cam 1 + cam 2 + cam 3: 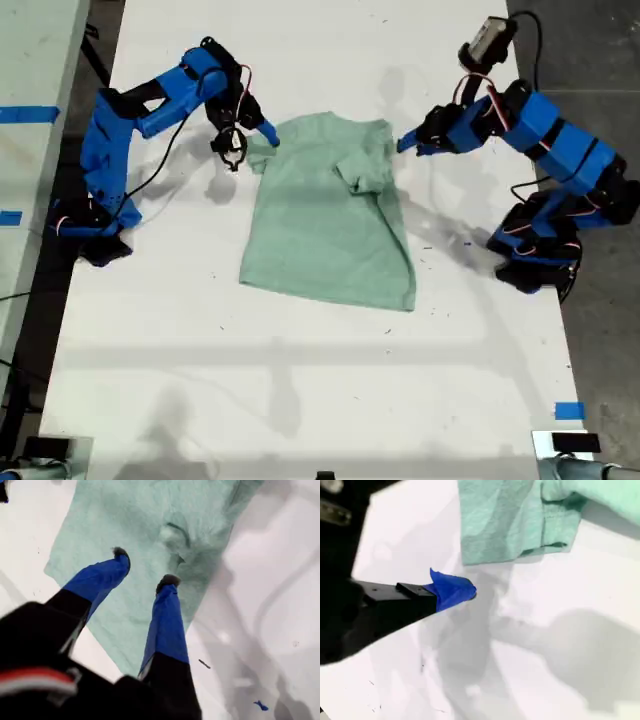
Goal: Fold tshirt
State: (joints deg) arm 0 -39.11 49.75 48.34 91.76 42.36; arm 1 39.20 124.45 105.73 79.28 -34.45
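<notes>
The tshirt (pixel 325 215) is lying flat mid-table (pixel 300 390) between both arms, long axis running from collar at the far side toward hem at the near side, one sleeve (pixel 362 165) already turned in on the exterior view's right. My first gripper (pixel 145 567) is hovering over that folded sleeve with fingers apart, clamping nothing. My second gripper (pixel 268 135) is sitting just off the opposite sleeve; only one blue fingertip (pixel 452 590) shows, so I cannot tell its state. Nothing is obstructing either approach.
</notes>
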